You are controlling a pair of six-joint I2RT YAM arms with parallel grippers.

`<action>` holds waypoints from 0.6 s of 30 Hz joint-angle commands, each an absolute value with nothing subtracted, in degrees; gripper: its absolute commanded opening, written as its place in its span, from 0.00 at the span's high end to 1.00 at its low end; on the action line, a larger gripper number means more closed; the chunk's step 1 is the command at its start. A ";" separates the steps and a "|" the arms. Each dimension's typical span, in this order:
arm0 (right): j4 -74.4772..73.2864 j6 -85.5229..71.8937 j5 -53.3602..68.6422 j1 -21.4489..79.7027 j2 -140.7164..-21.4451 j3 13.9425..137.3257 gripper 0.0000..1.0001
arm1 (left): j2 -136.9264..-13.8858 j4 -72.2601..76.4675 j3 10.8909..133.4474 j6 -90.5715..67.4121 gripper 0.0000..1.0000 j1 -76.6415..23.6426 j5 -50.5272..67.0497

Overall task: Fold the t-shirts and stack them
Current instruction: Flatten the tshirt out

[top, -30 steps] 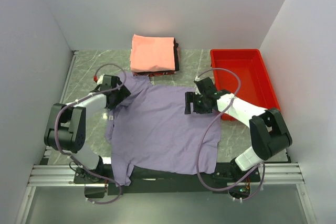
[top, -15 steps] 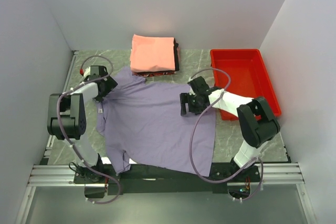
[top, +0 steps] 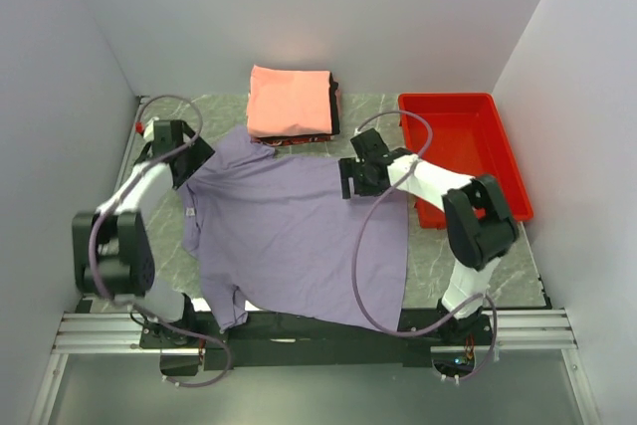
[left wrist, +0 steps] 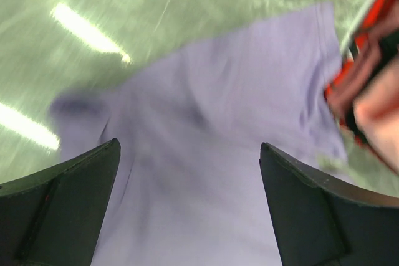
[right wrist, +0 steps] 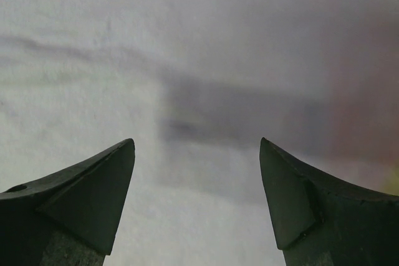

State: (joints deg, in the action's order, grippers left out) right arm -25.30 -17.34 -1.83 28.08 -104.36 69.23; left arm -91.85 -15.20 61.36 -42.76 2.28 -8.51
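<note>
- Hovering spread wide, empty: left gripper (top: 186, 159) over far-left corner of lavender t-shirt (top: 299, 236), right gripper (top: 347, 178) over its far-right edge.
- Lying on table (top: 443, 256), far edge touching folded stack (top: 291, 102).
- Risking dragging cloth crooked into stack if closing unevenly.

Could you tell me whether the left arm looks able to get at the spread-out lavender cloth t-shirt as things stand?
Probably yes: the left gripper is open just over the far left corner of the lavender t-shirt, with nothing lying on that part; the salmon-topped folded stack sits off to its right.
</note>
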 commanded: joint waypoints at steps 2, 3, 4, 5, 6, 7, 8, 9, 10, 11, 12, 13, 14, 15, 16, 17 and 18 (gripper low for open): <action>-30.49 -19.24 -9.03 32.50 -91.87 65.49 0.13 | -76.51 -16.44 50.12 -49.20 0.01 0.27 -6.86; -31.46 -19.51 -9.66 34.09 -90.45 62.96 0.13 | -74.46 -16.44 45.40 -50.35 0.01 -1.04 -7.38; -31.73 -20.82 -10.28 38.10 -88.09 61.62 0.13 | -70.70 -16.70 43.26 -53.06 0.01 -3.06 -7.90; -31.73 -21.53 -10.20 40.06 -87.20 60.39 0.13 | -69.01 -16.79 41.24 -53.96 0.01 -3.86 -8.26; -31.38 -22.14 -9.33 41.99 -86.49 59.34 0.13 | -67.52 -16.87 39.48 -54.57 0.01 -4.65 -8.61; -31.12 -22.93 -7.66 44.10 -86.05 57.41 0.12 | -66.28 -17.40 36.68 -55.28 0.01 -4.92 -9.22; -30.50 -24.77 -6.25 47.78 -85.61 56.61 0.13 | -64.27 -18.97 35.52 -56.50 0.01 -5.27 -9.40; -28.67 -25.39 -2.59 49.90 -85.87 55.99 0.13 | -63.38 -19.85 34.72 -56.69 0.00 -5.27 -9.75; -27.61 -25.75 -0.98 51.75 -86.13 54.94 0.13 | -62.50 -21.08 33.32 -57.56 0.01 -5.36 -11.32; -26.64 -26.71 -0.18 54.99 -87.35 54.76 0.12 | -60.75 -22.75 32.70 -58.35 0.00 -5.45 -11.95; -24.98 -27.07 3.65 56.15 -88.23 54.49 0.12 | -59.69 -23.11 31.48 -58.62 0.01 -5.45 -12.56; -24.18 -28.03 4.47 56.95 -90.07 54.41 0.13 | -58.02 -23.20 30.77 -58.97 0.01 -5.45 -13.44; -23.47 -28.56 5.09 57.39 -90.87 54.23 0.12 | -57.31 -22.16 30.15 -58.54 0.01 -5.45 -13.45; -22.25 -29.17 5.45 57.39 -91.75 54.05 0.12 | -56.87 -22.15 29.28 -58.36 0.01 -5.45 -13.45; -22.41 -29.96 4.49 57.39 -92.98 54.05 0.12 | -56.52 -22.50 29.27 -58.97 0.00 -5.36 -13.80; -22.41 -29.88 3.87 57.39 -93.60 54.23 0.12 | -56.60 -22.50 29.09 -58.71 0.01 -5.45 -13.80; -23.02 -29.71 3.17 56.96 -94.21 54.66 0.13 | -56.86 -22.06 28.83 -58.71 0.01 -5.36 -13.80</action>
State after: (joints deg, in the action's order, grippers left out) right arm -25.54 -27.33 3.16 57.93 -93.12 54.15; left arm -57.67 -22.98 29.26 -57.30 -5.43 -11.88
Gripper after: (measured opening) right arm 0.874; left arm 0.995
